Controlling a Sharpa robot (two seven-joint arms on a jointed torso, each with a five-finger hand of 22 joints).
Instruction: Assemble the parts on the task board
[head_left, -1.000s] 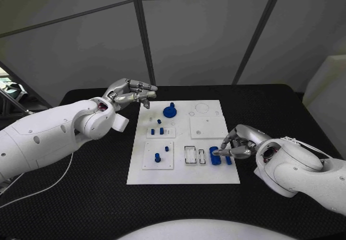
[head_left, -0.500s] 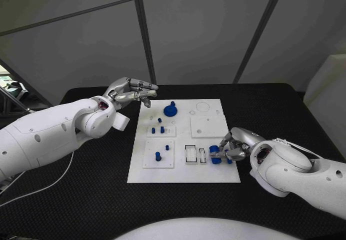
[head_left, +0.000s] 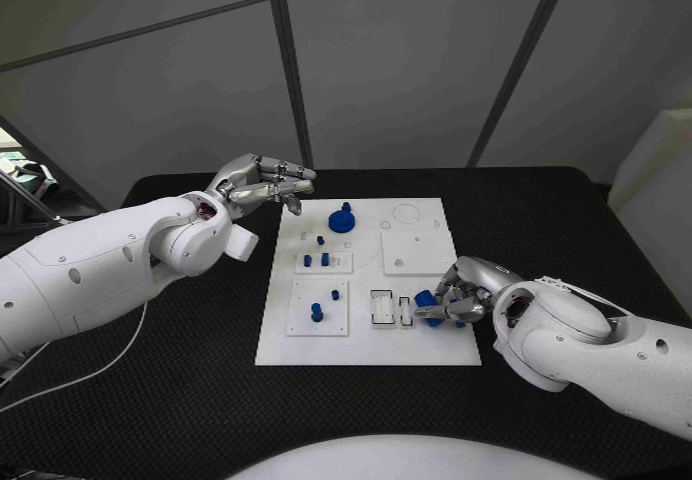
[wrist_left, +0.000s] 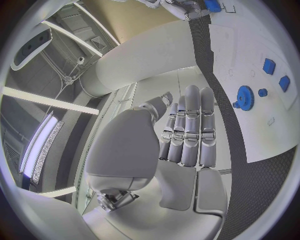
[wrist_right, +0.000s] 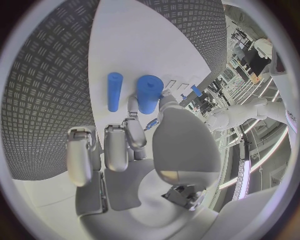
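Head view: your right hand (head_left: 459, 292) works at the task board's (head_left: 368, 340) right edge.
Its fingers curl onto the thick blue cylinder (wrist_right: 149, 93), thinner blue peg (wrist_right: 114, 90) just beside. Since a second ago it has crept inward over the board. Your left hand (head_left: 264, 185) hovers loosely curled, holding nothing, beyond the board's far-left corner.

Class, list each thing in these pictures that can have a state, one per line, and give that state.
Left robot hand: raised beside the board's far corner, fingers curled in, holding nothing.
Right robot hand: fingers on the thick blue cylinder.
Thin blue cylinder: lying flat on the board, untouched.
Blue gear: resting on the board.
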